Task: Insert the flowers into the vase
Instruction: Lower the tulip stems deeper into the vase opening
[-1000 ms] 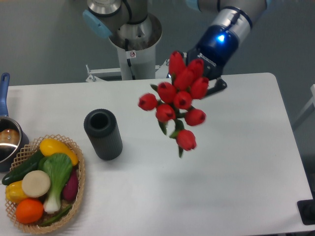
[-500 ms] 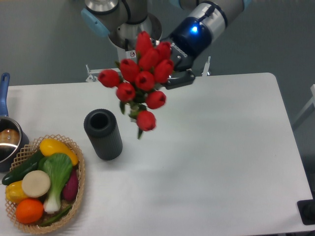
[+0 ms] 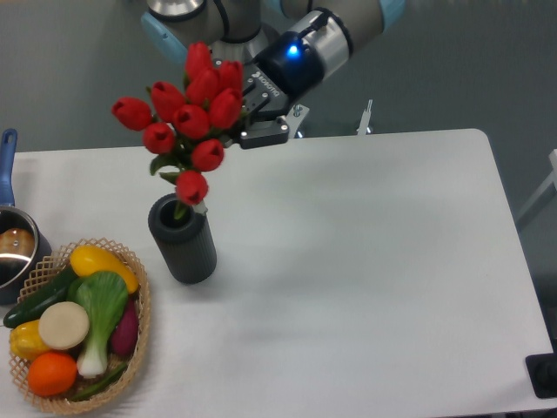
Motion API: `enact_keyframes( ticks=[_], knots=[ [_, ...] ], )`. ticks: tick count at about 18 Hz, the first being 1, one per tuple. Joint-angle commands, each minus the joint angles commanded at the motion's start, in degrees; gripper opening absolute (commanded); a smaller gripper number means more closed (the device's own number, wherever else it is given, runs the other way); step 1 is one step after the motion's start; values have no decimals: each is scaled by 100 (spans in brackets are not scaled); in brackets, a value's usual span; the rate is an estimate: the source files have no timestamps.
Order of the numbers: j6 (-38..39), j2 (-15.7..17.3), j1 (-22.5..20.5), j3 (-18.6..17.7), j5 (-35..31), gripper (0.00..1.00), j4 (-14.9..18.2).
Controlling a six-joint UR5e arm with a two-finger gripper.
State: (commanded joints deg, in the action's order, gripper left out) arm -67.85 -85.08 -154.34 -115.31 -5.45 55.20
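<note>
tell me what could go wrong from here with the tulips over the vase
1. The flowers hang tilted above the vase, so the stems may hit the rim instead of entering the mouth.
2. The vase is a narrow upright cylinder standing free on the table; a sideways push from the bunch could tip it, perhaps toward the basket.
3. The gripper grasps the bunch near the buds, with the fingers hidden; the stems could slip or swing on the way down.
</note>
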Motion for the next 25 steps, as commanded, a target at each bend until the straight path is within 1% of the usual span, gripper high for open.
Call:
enact_keyframes(
  ticks=[4,6,7,9,12,18,20,22,25],
  knots=[
    [-360,44,44,-229,-9,5,0],
    [-387,62,79,-325,-9,5,0],
    [-387,123,97,-387,-9,5,9],
    [-387,123,114,-422,-9,4,9],
    [-431,80,132,-457,-9,5,-17],
    [-571,-17,176,-694,-79,5,-53],
    [-747,-43,185,-826,-79,8,-53],
    [-949,-105,185,-984,-88,8,-44],
    [-1108,-79,185,-1222,-97,10,-44]
  ],
)
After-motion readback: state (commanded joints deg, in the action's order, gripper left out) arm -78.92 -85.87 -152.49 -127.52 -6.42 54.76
